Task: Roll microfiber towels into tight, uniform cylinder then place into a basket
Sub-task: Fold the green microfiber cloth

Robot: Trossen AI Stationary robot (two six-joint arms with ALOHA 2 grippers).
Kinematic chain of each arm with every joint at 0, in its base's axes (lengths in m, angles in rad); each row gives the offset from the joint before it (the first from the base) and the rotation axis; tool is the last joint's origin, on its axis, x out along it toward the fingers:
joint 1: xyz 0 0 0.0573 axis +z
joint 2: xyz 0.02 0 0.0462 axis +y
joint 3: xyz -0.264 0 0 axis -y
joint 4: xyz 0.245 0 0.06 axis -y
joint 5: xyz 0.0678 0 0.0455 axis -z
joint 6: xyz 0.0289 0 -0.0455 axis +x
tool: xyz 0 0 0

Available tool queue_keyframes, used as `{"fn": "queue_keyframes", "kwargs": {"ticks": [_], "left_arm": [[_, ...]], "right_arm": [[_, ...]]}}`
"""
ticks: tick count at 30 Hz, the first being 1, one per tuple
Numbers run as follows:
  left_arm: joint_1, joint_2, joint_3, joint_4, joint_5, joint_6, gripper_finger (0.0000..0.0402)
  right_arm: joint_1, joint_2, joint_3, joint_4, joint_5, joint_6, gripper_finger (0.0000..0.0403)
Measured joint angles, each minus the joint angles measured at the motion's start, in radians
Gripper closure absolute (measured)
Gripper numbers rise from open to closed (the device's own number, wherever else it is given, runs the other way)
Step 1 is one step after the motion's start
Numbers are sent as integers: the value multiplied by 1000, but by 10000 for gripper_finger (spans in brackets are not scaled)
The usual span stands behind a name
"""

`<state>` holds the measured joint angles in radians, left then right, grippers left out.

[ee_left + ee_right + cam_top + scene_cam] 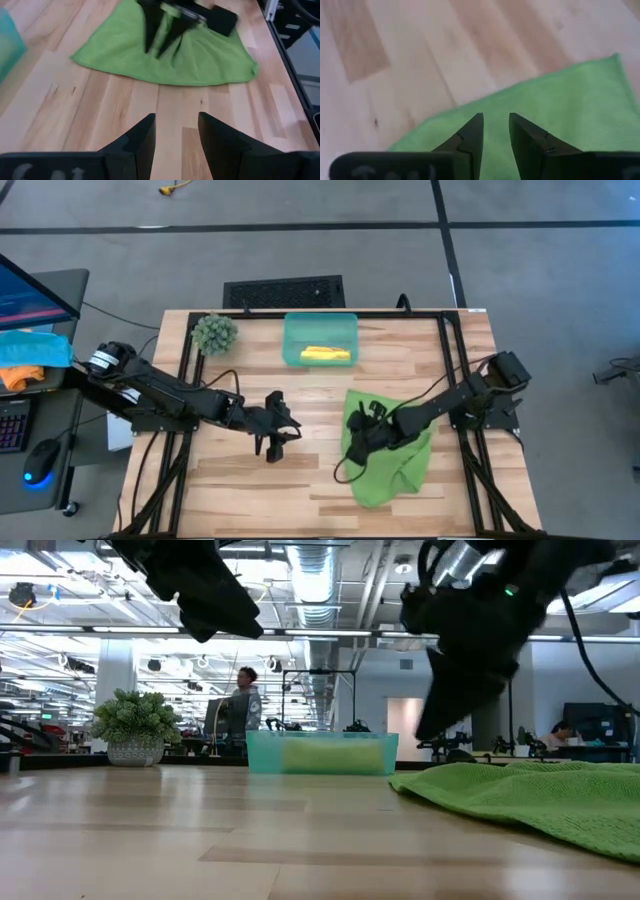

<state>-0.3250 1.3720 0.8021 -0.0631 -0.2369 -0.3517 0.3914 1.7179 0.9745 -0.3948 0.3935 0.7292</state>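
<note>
A lime green microfiber towel (pixel 395 462) lies spread and rumpled on the wooden table, right of its middle. My right gripper (pixel 495 116) is open just above the towel's left part near an edge, fingers slanting down; in the low view its tips stand a little clear of the cloth (pixel 540 790). My left gripper (pixel 176 117) is open over bare wood to the left of the towel (pixel 200 62), pointing toward it. The translucent teal basket (pixel 320 320) stands at the far middle. In it lies a rolled yellow towel (pixel 326 356).
A fuzzy green ball plant (pixel 214 332) stands left of the basket at the far edge. Black frame rails (pixel 455 370) run along the table's sides. Bare wood lies at the near left. A cyan cloth (pixel 30 348) sits on a side desk off the table.
</note>
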Motion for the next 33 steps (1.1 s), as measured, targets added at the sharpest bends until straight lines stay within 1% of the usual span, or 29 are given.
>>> {"fn": "queue_keyframes", "kwargs": {"ticks": [5,6,10,12,16,20,25,29,33], "left_arm": [[0,0,0,-16,13,52,262],[0,0,0,-26,14,53,262],[11,0,0,-71,14,54,262],[17,0,0,-98,15,50,262],[29,0,0,-153,14,19,262],[35,0,0,-180,14,-1,262],[35,0,0,-171,14,-1,262],[35,0,0,-168,13,-1,262],[37,0,0,-163,12,-4,262]], "right_arm": [[-32,-83,1,19,-74,-1,290],[-34,-96,1,12,-68,-1,290],[-79,-127,2,5,23,-4,290],[-123,-122,1,-20,26,-4,290],[-205,-62,-2,-84,-15,4,290],[-248,7,0,-85,-60,27,290],[-263,79,-1,-74,-93,40,290],[-270,124,7,-12,-110,57,290],[-271,185,67,58,-119,59,290]]}}
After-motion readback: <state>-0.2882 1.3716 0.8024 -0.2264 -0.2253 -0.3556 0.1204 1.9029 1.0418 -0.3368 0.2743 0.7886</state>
